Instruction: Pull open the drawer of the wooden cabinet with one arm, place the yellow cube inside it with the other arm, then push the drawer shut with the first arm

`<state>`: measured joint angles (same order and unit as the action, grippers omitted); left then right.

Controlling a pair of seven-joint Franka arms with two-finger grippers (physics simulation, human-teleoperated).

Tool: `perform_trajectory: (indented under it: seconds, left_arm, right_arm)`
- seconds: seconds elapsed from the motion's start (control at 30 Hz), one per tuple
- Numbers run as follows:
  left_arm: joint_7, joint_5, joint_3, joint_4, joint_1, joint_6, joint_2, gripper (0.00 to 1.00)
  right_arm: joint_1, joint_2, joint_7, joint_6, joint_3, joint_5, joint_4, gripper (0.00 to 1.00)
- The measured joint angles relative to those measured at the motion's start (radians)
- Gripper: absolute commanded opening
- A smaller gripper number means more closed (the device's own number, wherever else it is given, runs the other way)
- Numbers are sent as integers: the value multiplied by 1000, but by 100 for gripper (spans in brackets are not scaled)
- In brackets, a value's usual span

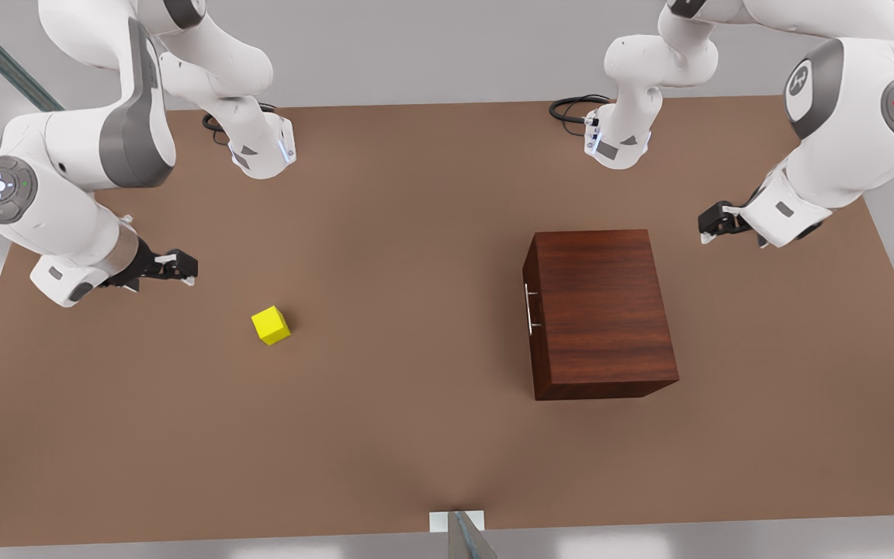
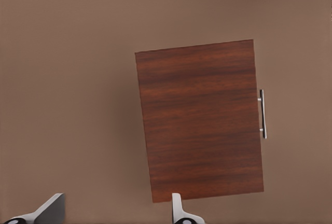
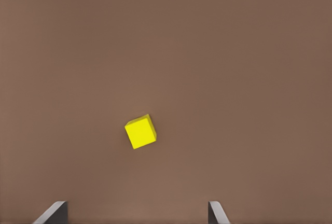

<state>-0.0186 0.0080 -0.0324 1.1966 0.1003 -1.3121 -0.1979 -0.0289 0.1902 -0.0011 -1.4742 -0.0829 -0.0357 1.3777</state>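
My brown counter (image 1: pixel 416 233) spreads under everything, bare between the things it carries. The biggest thing on it is the wooden cabinet (image 1: pixel 602 310), dark reddish-brown with streaky grain and a plain flat top, standing toward the front view's right. Its drawer (image 1: pixel 529 310) sits flush in the face that looks toward the front view's left, fully closed, with the thin silver bar handle (image 1: pixel 529 309) standing just off that face. From my left wrist I look down on the same cabinet top (image 2: pixel 199 120), with the handle (image 2: pixel 263 114) along one edge.

My two arms come in from the far edge of the counter, one on each side. My left jaws (image 1: pixel 715 225) hang above the counter at the front view's right, beyond the cabinet and apart from it, touching nothing. In the left wrist view my two fingertips (image 2: pixel 179 211) stand spread apart with nothing between them. My right jaws (image 1: pixel 179 266) hang at the front view's left, near the cube but not touching it. In the right wrist view those fingertips (image 3: pixel 52 212) are likewise set wide, holding nothing.

The yellow cube (image 1: pixel 271 325) rests on the counter at the front view's left, well apart from the cabinet, turned a little askew. My right wrist sees it (image 3: pixel 140 131) lying on bare counter ahead of my spread fingertips.
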Motion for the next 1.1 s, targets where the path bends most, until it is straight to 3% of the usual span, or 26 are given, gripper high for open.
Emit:
perform_trajectory:
  seconds: [0.1,0.23,0.47,0.67,0.73,0.8,1.1]
  left_arm:
    - [-8,3,-2,-5,38,-5,-38,100]
    - [-94,7,-3,-15,308,-42,-188,100]
    - [-296,122,-3,-39,548,-181,-400,100]
    - [-467,190,-1,-31,588,-273,-486,99]
    - [-514,219,-1,-29,589,-288,-505,82]
    - [-555,247,-1,-29,589,-298,-519,79]
    - [-674,311,5,-15,566,-298,-532,74]
  right_arm:
    - [-4,5,-2,-3,-7,0,1,100]
    - [8,26,-10,-27,-10,5,58,100]
    - [5,30,-38,-326,-70,17,454,100]
    - [38,125,-93,-550,-72,13,510,100]
    - [38,151,-119,-597,-72,7,511,100]
    - [26,179,-143,-629,-74,-18,512,100]
    - [18,256,-223,-706,-93,-114,555,100]
